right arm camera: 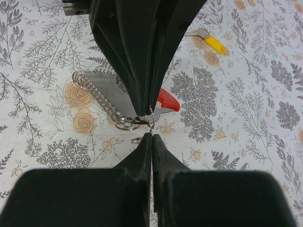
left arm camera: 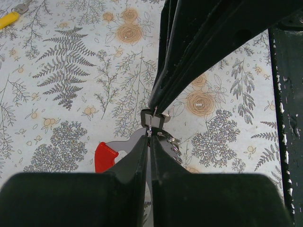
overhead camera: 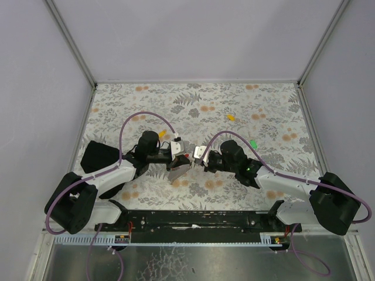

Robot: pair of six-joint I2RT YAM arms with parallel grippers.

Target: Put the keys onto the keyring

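Pinching tip to tip, the left gripper [left arm camera: 149, 138] is clamped on a wire loop of the keyring [right arm camera: 102, 87], and the right gripper [right arm camera: 151, 137] is clamped on what looks like the black-headed key [left arm camera: 154, 118], which points straight across at that loop. The keyring's grey fan trails from the tips toward the near edge of the table [overhead camera: 234, 93], about mid-width. A yellow key [overhead camera: 232, 117] and a green key [overhead camera: 253, 143] lie further back, nearer the right arm.

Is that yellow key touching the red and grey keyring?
Apart. The right wrist view shows the yellow key lying by itself, with a wide stretch of tablecloth between it and the keyring.
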